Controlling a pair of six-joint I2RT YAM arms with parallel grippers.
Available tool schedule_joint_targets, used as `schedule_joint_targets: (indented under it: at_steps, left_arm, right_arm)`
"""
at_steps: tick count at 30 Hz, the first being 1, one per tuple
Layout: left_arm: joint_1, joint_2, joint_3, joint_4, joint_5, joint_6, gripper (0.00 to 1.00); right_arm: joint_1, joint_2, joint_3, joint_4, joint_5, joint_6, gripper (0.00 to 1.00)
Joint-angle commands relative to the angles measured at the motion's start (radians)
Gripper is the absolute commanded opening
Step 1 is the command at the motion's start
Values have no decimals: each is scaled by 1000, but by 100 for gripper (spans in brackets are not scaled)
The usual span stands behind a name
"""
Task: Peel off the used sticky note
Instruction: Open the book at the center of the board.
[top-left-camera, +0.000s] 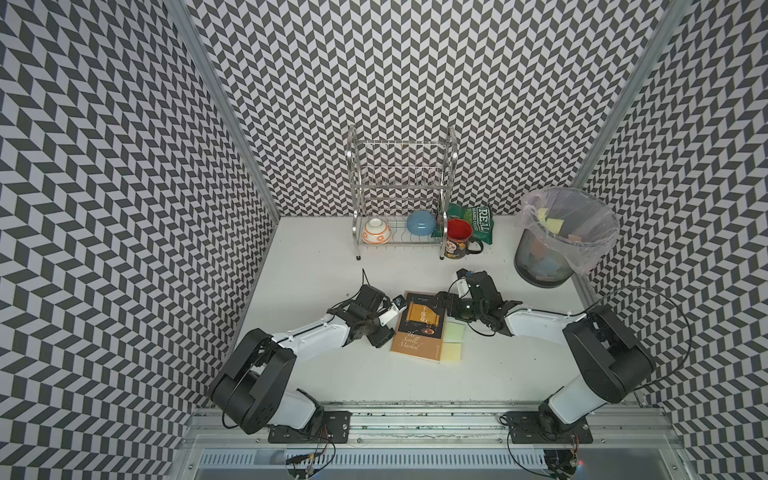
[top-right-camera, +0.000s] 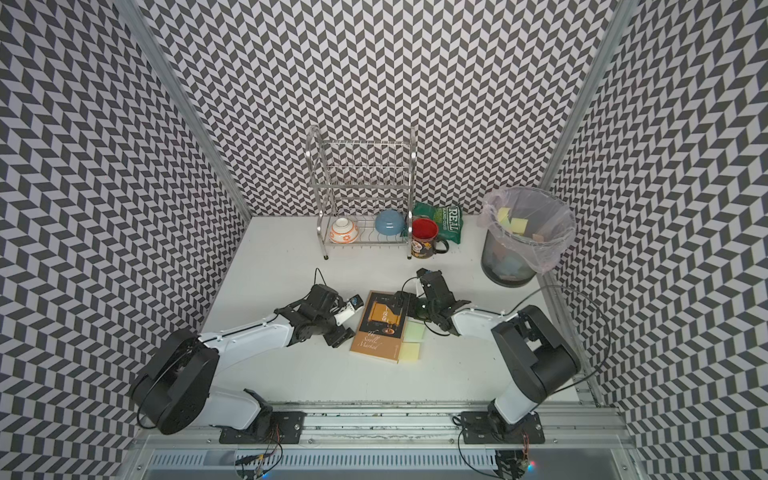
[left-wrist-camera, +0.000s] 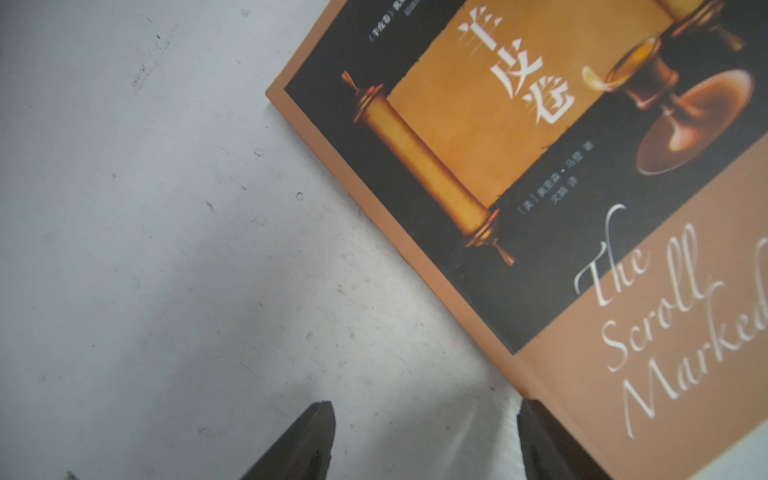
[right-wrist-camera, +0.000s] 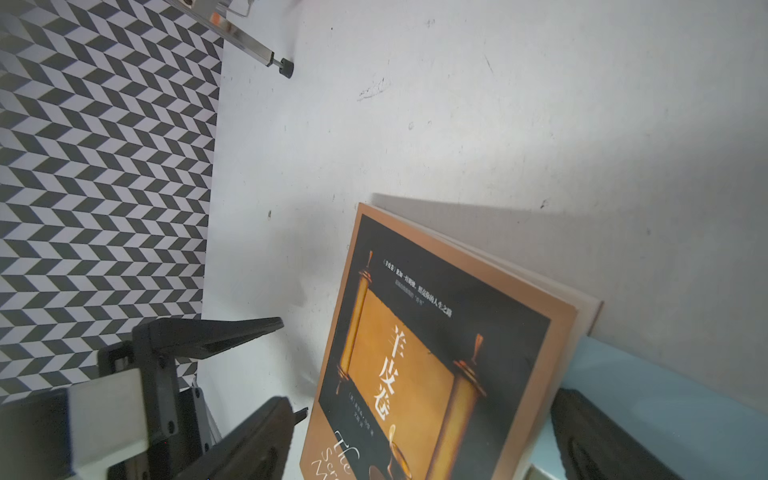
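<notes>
A brown book (top-left-camera: 419, 328) (top-right-camera: 380, 328) titled "The Scroll Marked" lies flat mid-table. From its right edge stick out a pale green sticky note (top-left-camera: 454, 332) (top-right-camera: 414, 332) and a yellow sticky note (top-left-camera: 452, 352) (top-right-camera: 410, 352). A light blue sheet (right-wrist-camera: 665, 395) shows beside the book (right-wrist-camera: 436, 353) in the right wrist view. Whether it is a note I cannot tell. My right gripper (top-left-camera: 442, 301) (right-wrist-camera: 422, 401) hangs open over the book's upper right part. My left gripper (top-left-camera: 384, 337) (left-wrist-camera: 426, 415) is open low at the book's (left-wrist-camera: 540, 166) left edge, holding nothing.
A mesh bin (top-left-camera: 540, 266) with a plastic liner and several discarded notes stands at the back right. At the back stands a metal dish rack (top-left-camera: 399, 187) with two bowls. Beside it are a red mug (top-left-camera: 459, 239) and a green snack bag (top-left-camera: 478, 222). Patterned walls close in three sides.
</notes>
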Motion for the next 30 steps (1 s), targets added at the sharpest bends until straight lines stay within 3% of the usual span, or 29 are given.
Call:
schedule_joint_targets:
  at_steps: [1,16,30]
  left_arm:
    - [-13,36,-1,37,-16,-19,73]
    - [-22,98,-8,55,-51,-31,72]
    - [-7,-12,7,8,-115,12,73]
  right_arm:
    - [6,3,22,41,-21,5,100]
    - [8,-25,-10,132,-103,27,98]
    - [30,-50,-9,163,-216,15,77]
